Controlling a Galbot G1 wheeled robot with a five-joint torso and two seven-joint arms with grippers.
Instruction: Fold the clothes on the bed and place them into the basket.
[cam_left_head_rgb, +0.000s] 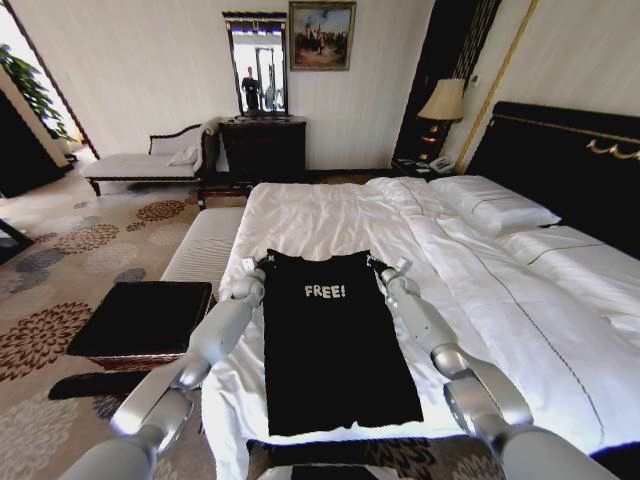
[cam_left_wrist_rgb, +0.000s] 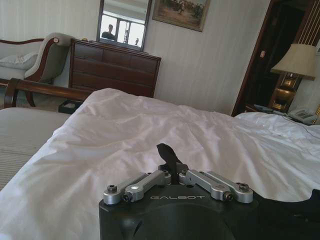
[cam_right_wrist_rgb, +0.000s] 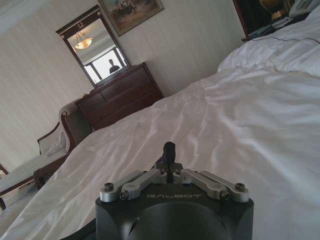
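Hotel bedroom, patterned carpet, white bed (cam_left_head_rgb: 330, 215) with a rumpled, wrinkled duvet. Black T-shirt (cam_left_head_rgb: 335, 350) spread flat on the bed's near edge, sleeves apparently folded in, white "FREE!" across the chest. Probably light, limp cotton, prone to sagging and dragging on the duvet; best taken at the shoulder corners, both at once. Left pincer (cam_left_head_rgb: 250, 268) at the shirt's left shoulder, pressed together, pinching a tuft of black cloth. Right pincer (cam_left_head_rgb: 397, 268) at the right shoulder, likewise pressed together. Left of the shirt, beside the bed: woven brown basket (cam_left_head_rgb: 140, 355), dark inside. Beyond it, striped padded bench (cam_left_head_rgb: 203, 245).
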